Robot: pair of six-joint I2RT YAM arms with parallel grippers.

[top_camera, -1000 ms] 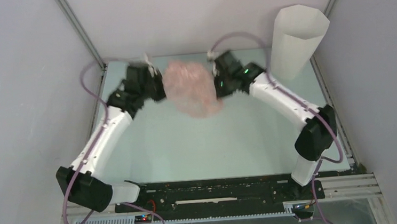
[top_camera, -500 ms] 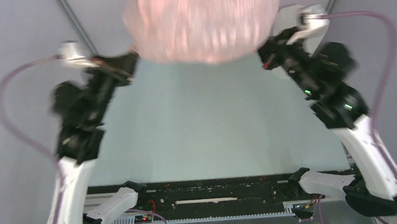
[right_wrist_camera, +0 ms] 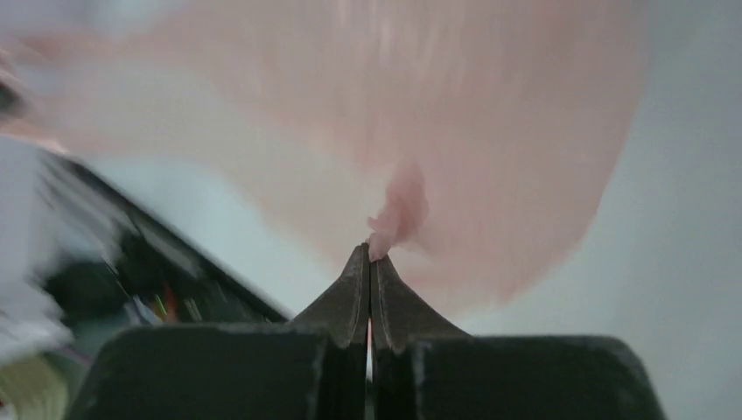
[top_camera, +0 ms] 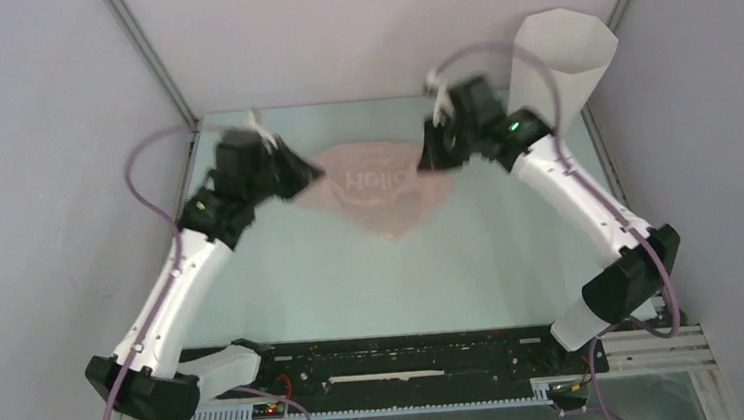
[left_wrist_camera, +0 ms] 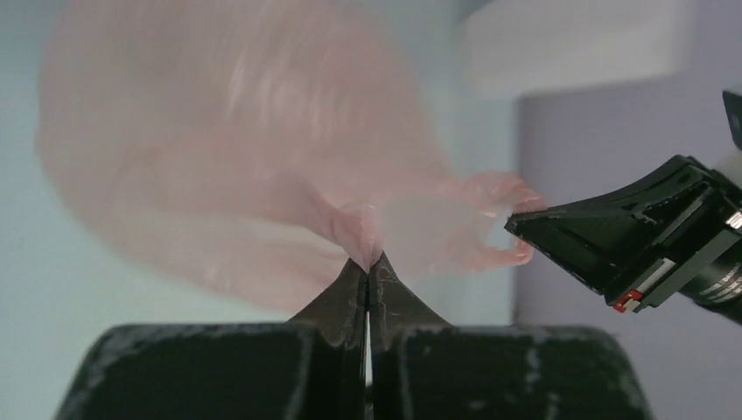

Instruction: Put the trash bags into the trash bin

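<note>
Where the film faces the overhead camera, the trash bag carries pale lettering that seems to read "Hello" — the letters are soft with blur, so the reading is not certain. The bag is thin, translucent and pale pink. It is stretched wide between the two tools over the far middle of the worktop. From above I cannot tell whether its lower edge touches the surface.

The left tool meets the bag at its left edge. In the left wrist view its two dark fingertips are pressed together with no gap, and a twisted pinch of pink film rises straight out from between them. The rest of the bag billows beyond, blurred.

The right tool holds the opposite edge. In the right wrist view its fingers close flush against each other, with a small crumpled tuft of film caught at the very tips. The broad pink sheet spreads out behind that tuft. The left wrist view also shows this tool coming in from the right, a bunched corner of the bag at its black finger.

The trash bin stands upright at the far right corner of the worktop — white, faceted, its open rim uppermost. It is just behind the right arm's wrist. The bag hangs to its left, apart from it and wholly outside it.
</note>
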